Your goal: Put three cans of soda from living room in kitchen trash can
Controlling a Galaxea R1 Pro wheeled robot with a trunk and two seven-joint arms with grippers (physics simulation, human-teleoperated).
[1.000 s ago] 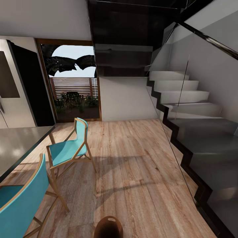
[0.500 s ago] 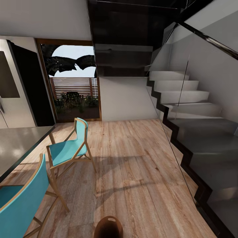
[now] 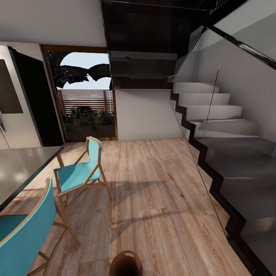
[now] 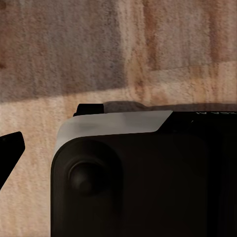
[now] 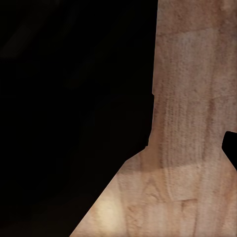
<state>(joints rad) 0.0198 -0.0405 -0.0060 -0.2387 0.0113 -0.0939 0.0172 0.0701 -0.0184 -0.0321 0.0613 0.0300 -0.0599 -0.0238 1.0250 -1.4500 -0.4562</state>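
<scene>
Trouble here would come from the base clipping the turquoise chairs [image 3: 78,172] or glass stair rail [image 3: 214,126]. The tash can [image 3: 125,263] sits on the wood floor [image 3: 153,191] just ahead; neither hand's opening can be told.

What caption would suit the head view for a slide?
Simulated kitchen area: brown trash can at the near edge of the wood floor, two turquoise chairs beside a grey table, staircase at right.
</scene>
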